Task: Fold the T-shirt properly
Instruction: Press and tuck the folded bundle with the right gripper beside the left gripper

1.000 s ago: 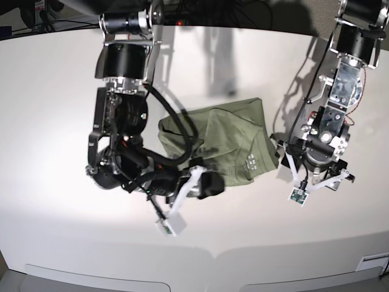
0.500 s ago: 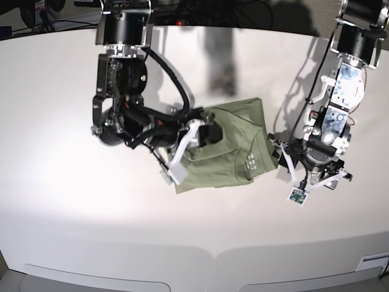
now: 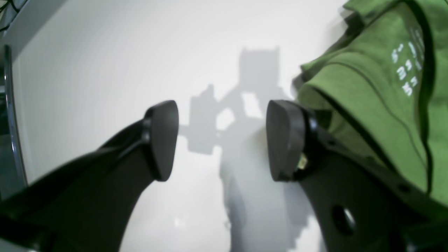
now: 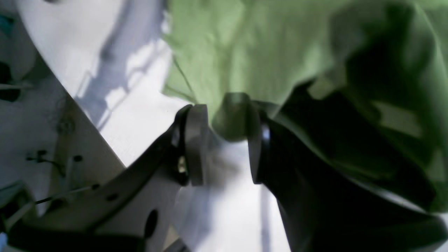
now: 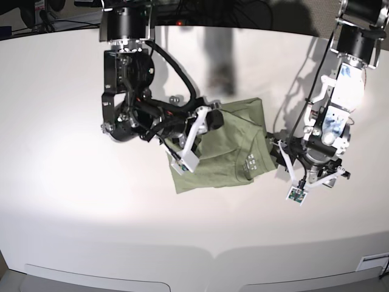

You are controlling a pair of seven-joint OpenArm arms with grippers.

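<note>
The olive-green T-shirt (image 5: 234,152) lies partly folded in the middle of the white table (image 5: 73,201), its white printed label (image 5: 251,163) facing up. My right gripper (image 5: 212,119) is over the shirt's upper left part. In the right wrist view its jaws (image 4: 225,138) are part open and hold nothing, and the T-shirt (image 4: 227,52) lies beyond them. My left gripper (image 5: 309,177) hangs open just right of the shirt. In the left wrist view, nothing but bare table lies between the left gripper's pads (image 3: 222,140), with the T-shirt (image 3: 378,105) and its label (image 3: 406,70) beside the right pad.
The table's rounded front edge (image 5: 213,255) runs along the bottom of the base view. Dark cables and equipment (image 5: 36,18) sit beyond the far edge. The right arm's black body (image 5: 124,115) stands left of the shirt.
The right arm has swung from the shirt's near left corner up toward the far side. That corner now lies uncovered on the table. The left arm has barely moved.
</note>
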